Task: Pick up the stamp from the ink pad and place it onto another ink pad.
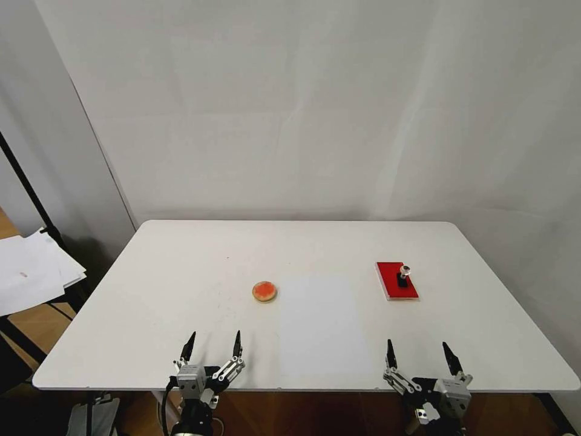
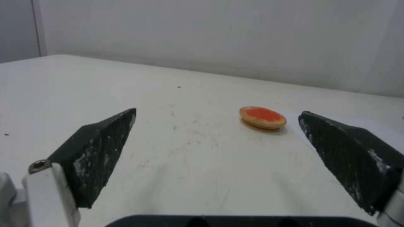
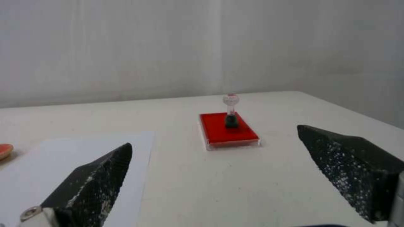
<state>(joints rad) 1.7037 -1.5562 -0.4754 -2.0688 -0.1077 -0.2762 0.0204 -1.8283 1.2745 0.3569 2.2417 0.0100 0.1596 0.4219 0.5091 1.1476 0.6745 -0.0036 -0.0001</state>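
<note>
The stamp, black at the base with a clear round knob, stands upright on the red rectangular ink pad at the table's right. The small round orange-red ink pad lies near the table's middle, left of a white sheet. My left gripper hovers open at the front edge, short of the round pad. At the front right my right gripper is open too, with the red pad and stamp some way ahead of it.
A white paper sheet lies flat on the white table between the two pads. A grey backdrop hangs behind the table. Loose papers and a black stand pole are off the table's left side.
</note>
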